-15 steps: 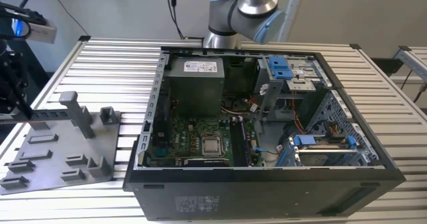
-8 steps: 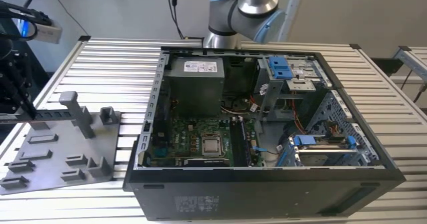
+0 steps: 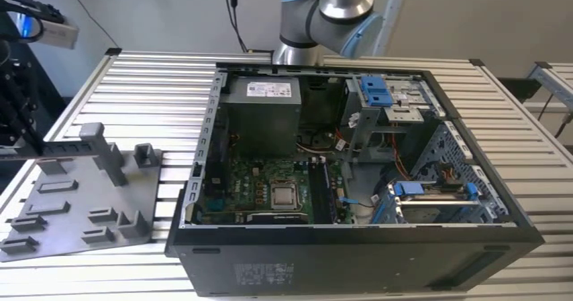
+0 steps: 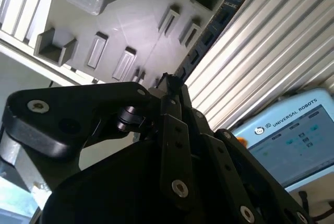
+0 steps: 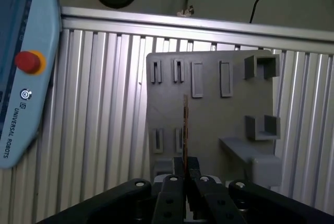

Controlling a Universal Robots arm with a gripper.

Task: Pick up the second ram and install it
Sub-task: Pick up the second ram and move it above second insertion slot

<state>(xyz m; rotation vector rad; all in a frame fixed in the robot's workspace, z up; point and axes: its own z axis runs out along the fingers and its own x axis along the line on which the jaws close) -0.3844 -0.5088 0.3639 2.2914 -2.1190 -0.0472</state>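
Observation:
My gripper (image 5: 185,169) is shut on the second ram (image 5: 185,127), a thin board seen edge-on that sticks out from between the black fingers. In the second wrist view the same ram (image 4: 209,31) runs as a long dark strip with chips away from the gripper (image 4: 169,85). It hangs over the grey fixture plate (image 5: 219,114) with its slotted holders, apart from the plate's surface. The open computer case (image 3: 358,247) lies in the middle of the exterior view, motherboard (image 3: 259,194) facing up.
The grey fixture plate (image 3: 63,207) lies on the slatted aluminium table (image 3: 152,93) at the exterior view's left, with upright grey posts (image 3: 103,153). A teach pendant (image 5: 21,78) rests beside the plate. Blue drive-bay clips (image 3: 376,90) and a power supply (image 3: 259,113) sit inside the case.

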